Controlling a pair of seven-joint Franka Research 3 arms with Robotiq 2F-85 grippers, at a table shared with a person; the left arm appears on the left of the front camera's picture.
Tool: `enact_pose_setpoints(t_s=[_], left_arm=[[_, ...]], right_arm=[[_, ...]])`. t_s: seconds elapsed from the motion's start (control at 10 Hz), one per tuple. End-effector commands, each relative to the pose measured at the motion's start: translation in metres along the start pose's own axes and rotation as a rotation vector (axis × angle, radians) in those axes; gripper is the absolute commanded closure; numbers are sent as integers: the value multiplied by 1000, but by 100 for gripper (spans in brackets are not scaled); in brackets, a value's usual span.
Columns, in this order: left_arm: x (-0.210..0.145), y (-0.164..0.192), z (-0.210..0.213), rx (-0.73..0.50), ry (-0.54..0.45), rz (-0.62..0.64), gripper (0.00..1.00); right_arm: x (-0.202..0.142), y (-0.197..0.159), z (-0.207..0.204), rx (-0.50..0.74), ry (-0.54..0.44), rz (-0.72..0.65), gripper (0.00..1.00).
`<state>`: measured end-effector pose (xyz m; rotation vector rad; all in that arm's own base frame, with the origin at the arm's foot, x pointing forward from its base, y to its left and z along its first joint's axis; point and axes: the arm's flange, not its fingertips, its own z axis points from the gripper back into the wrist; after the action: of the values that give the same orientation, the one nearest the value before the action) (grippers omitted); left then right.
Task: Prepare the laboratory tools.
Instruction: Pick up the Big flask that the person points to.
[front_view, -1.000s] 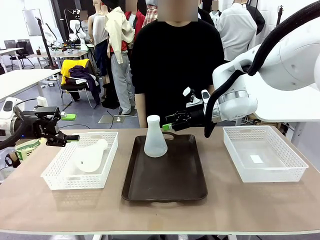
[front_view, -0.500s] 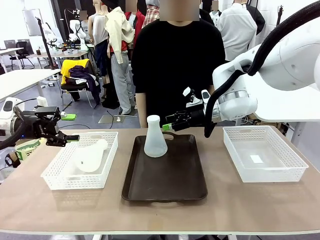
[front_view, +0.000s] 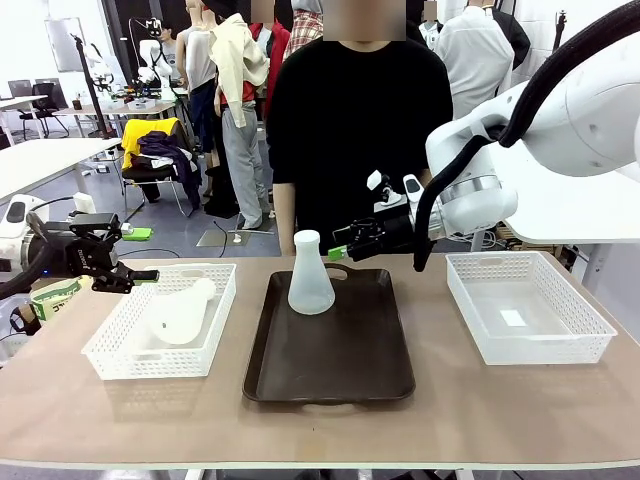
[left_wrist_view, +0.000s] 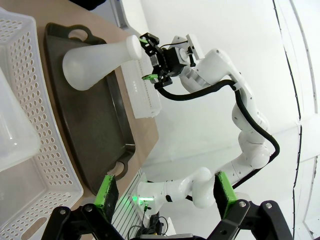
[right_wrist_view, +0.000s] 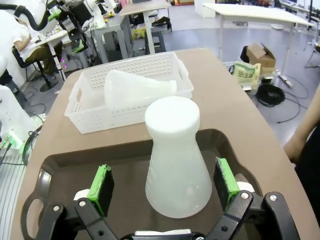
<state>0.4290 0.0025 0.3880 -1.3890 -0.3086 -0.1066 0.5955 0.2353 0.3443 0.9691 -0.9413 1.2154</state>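
One frosted-white flask stands upright at the far end of the dark brown tray. A second flask lies on its side in the left white basket. My right gripper hovers just to the right of the upright flask, open, with its green pads on either side of the flask and clear of it. My left gripper is open above the left basket's far left corner, holding nothing. In the left wrist view its pads stand wide apart, and the upright flask shows beyond them.
A second white basket sits at the right of the table with a small label inside. A person in black stands at the far edge behind the tray. The near half of the tray is bare.
My right arm has shifted slightly up and to the right. The flasks and the left arm have not moved.
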Motion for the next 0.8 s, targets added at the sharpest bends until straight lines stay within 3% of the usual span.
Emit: enact_pose_setpoints(t_s=[0.0,0.4,0.7], left_arm=[[1,-2,1,-11,-7,-3,0],[1,-2,1,-11,-7,-3,0],[0,-9,3,15,-7,-54,0]], right_arm=[[2,3,18,8,18,-29,0],[-3,5,46,-37,2,-69,0],[-1,-4,34,-37,13,-35,0]])
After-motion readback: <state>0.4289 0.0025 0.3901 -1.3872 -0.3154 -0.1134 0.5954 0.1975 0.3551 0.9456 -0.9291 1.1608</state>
